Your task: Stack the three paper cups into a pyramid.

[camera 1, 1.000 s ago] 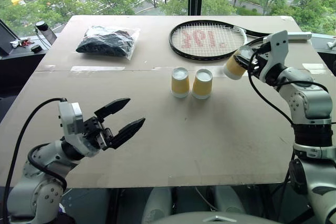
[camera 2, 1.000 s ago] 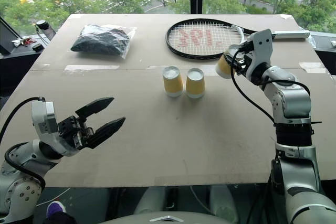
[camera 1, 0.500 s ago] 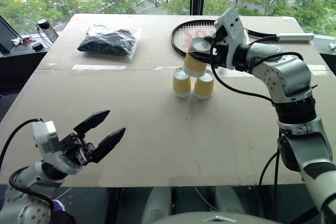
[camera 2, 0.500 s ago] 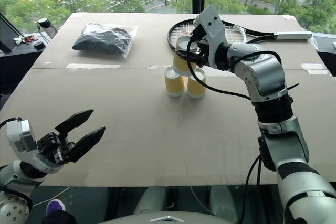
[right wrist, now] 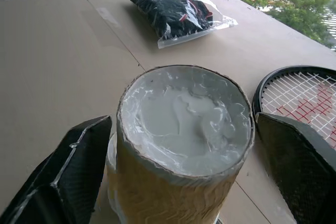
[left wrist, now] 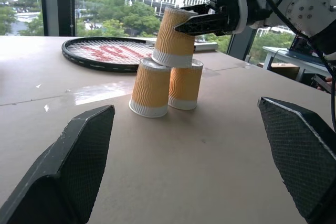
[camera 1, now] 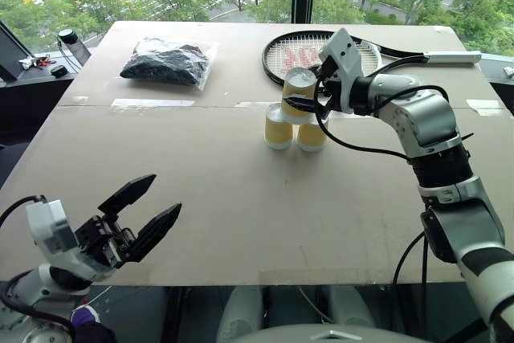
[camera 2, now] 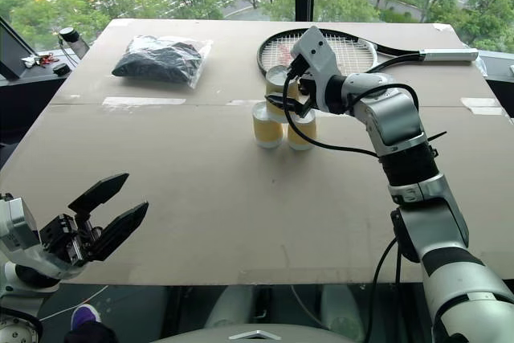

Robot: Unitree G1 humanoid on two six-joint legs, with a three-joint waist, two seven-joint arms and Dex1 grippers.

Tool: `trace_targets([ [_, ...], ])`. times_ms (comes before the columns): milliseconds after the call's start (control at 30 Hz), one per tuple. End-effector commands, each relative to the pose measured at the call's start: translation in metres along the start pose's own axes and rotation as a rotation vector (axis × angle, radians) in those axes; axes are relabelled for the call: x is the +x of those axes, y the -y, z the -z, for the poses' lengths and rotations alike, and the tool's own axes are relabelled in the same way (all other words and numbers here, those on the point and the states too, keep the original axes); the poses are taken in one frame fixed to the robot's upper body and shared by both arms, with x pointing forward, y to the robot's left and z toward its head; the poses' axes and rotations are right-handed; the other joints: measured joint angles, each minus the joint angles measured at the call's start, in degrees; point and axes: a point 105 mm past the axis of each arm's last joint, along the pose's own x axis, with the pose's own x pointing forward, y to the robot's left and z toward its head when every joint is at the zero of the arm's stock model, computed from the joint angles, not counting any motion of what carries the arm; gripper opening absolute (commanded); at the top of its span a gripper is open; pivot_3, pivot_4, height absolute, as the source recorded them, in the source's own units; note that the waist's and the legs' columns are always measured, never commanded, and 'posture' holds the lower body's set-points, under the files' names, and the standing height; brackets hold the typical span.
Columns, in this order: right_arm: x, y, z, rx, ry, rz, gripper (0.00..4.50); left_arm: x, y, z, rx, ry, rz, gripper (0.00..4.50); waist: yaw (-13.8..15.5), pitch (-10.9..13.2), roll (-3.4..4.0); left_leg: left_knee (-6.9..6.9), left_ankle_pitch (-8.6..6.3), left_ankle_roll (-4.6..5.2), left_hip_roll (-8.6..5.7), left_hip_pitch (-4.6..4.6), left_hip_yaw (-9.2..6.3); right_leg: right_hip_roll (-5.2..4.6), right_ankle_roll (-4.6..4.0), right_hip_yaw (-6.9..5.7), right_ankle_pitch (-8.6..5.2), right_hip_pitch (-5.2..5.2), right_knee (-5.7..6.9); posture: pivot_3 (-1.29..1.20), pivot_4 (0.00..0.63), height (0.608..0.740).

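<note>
Table (camera 1: 241, 198): flat top covered in brown cardboard sheets, a taped seam running across it behind the middle. Directly on it:

- Two paper cups (camera 1: 294, 131), upside down, yellow-orange ribbed sides, standing side by side with a narrow gap between them, just in front of the seam near the table's centre line.
- Racket (camera 1: 321, 52), black frame, white strings with red lettering, lying flat at the far edge, right of centre; handle (camera 1: 446, 57) pointing right.
- Clear plastic bag (camera 1: 167, 62) of dark contents, lying at the far left, well apart from the cups.
</note>
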Motion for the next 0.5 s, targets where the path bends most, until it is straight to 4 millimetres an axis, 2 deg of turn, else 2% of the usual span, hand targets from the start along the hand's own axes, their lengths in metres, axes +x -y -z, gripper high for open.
trace_targets([
  [33,-0.014,0.003,-0.027,-0.117,0.086,0.023,4.45,0.007,0.006,-0.015,0.044,0.076,0.047,4.50,0.0,0.0,0.00,0.00,0.00,0.00,0.00,0.00,0.00,0.00,0.00,0.00,0.00,0.00,0.00,0.00,0.150,0.740],
  [200,-0.044,0.009,-0.043,-0.171,0.179,0.072,4.45,0.008,0.006,-0.011,0.021,0.068,0.064,4.50,0.1,0.0,-0.02,0.00,0.00,0.00,0.00,-0.01,0.01,0.00,0.00,0.01,0.00,0.00,-0.03,0.00,0.150,0.740],
  [333,-0.083,0.006,-0.053,-0.207,0.328,0.125,4.45,0.012,0.006,-0.009,-0.011,0.063,0.093,4.50,0.3,0.0,-0.03,-0.02,0.00,0.01,0.00,-0.02,-0.03,0.00,0.00,-0.02,0.00,0.03,-0.05,0.00,0.150,0.740],
  [433,-0.105,0.005,-0.049,-0.176,0.403,0.209,4.45,0.014,0.004,-0.007,-0.021,0.056,0.101,4.50,0.3,0.0,-0.03,-0.04,-0.01,0.01,0.00,-0.02,-0.06,-0.01,0.00,0.00,0.00,0.07,-0.07,0.00,0.150,0.740],
  [500,-0.115,-0.003,-0.037,-0.173,0.394,0.217,4.45,0.017,0.003,-0.006,-0.021,0.050,0.105,4.50,0.2,0.0,-0.03,-0.03,-0.01,0.01,0.00,0.00,-0.05,0.01,0.01,0.00,0.00,0.08,-0.05,0.00,0.150,0.740],
])
